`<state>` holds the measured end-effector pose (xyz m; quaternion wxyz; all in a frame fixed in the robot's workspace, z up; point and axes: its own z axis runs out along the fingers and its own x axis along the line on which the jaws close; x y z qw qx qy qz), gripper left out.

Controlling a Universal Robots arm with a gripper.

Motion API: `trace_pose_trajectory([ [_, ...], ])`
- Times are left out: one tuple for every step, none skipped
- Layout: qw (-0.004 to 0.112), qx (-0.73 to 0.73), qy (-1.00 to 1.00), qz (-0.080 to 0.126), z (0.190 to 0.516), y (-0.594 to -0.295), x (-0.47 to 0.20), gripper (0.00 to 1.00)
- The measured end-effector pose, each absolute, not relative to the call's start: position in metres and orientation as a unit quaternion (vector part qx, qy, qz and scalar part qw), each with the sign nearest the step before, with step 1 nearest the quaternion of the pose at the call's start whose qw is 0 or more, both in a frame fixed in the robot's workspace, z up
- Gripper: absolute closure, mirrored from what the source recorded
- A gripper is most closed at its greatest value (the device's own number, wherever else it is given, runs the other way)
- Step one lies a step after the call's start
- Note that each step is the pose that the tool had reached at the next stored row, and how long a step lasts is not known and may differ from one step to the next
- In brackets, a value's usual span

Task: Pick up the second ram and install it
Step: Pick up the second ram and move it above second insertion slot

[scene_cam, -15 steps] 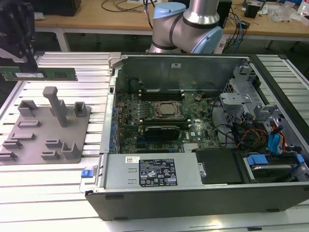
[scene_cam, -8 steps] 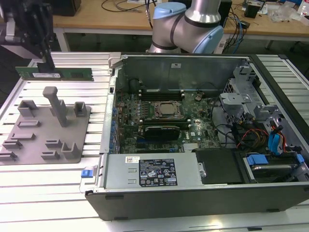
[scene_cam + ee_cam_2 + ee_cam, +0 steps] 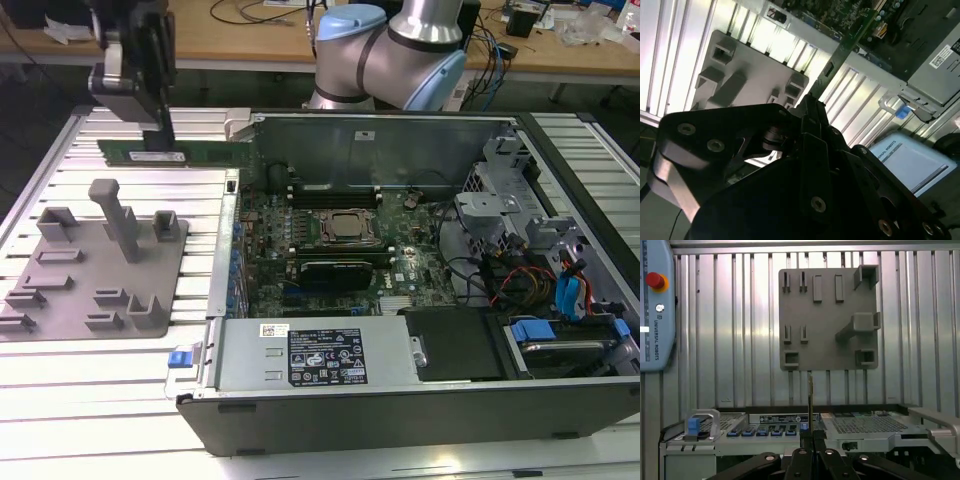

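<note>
Second ram (image 3: 205, 155) | was held clamped in pincer (image 3: 165, 138) above tabletop (image 3: 90, 400), near fixture plate (image 3: 100, 275) | step judged: carrying, not yet installed | careful lining-up inside computer case (image 3: 400, 425) judged needed

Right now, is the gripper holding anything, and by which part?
The gripper holds the second ram, pinched across its flat faces at the upper long edge, near mid-length.
</note>
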<state>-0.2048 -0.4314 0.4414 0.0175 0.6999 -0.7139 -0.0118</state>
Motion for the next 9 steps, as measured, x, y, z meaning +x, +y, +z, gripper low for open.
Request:
trace_pose_trajectory([
  [0.018,0.700,-0.714,-0.012,0.441,-0.431,-0.195,0.91],
  [0.018,0.700,-0.714,-0.012,0.441,-0.431,-0.188,0.91],
  [0.018,0.700,-0.714,-0.012,0.440,-0.431,-0.183,0.91],
  [0.018,0.700,-0.714,-0.012,0.440,-0.431,-0.179,0.91],
  [0.018,0.700,-0.714,-0.012,0.439,-0.431,-0.173,0.91],
  [0.018,0.700,-0.714,-0.012,0.439,-0.431,-0.169,0.91],
  [0.018,0.700,-0.714,-0.013,0.438,-0.431,-0.160,0.91],
  [0.018,0.700,-0.714,-0.013,0.437,-0.431,-0.153,0.91],
  [0.018,0.699,-0.714,-0.013,0.436,-0.431,-0.143,0.91],
])
